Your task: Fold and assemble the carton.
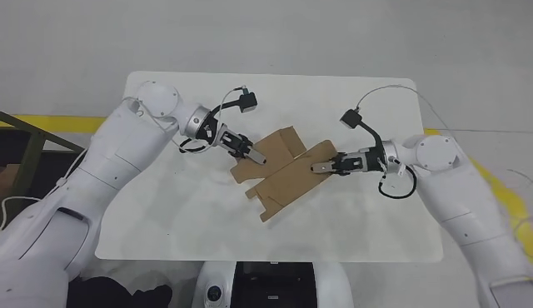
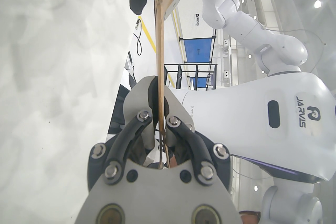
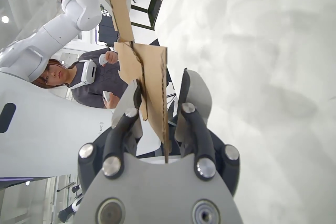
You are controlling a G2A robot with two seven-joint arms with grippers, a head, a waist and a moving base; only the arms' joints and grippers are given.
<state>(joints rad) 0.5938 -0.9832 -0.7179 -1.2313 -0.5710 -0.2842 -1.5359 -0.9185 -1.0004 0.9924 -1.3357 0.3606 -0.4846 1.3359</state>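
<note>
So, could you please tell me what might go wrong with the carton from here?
The right pincer straddles the carton with a gap beside one finger, so the board may slip if the arms pull apart. The left pincer is clamped on a thin edge; twisting could crease or tear it, perhaps at the ragged seam.

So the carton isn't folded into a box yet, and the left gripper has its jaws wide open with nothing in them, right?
Not quite. The carton isn't folded into a box yet, but the left gripper has its jaws shut on the carton's edge, not open and empty. The left wrist view shows it.
</note>
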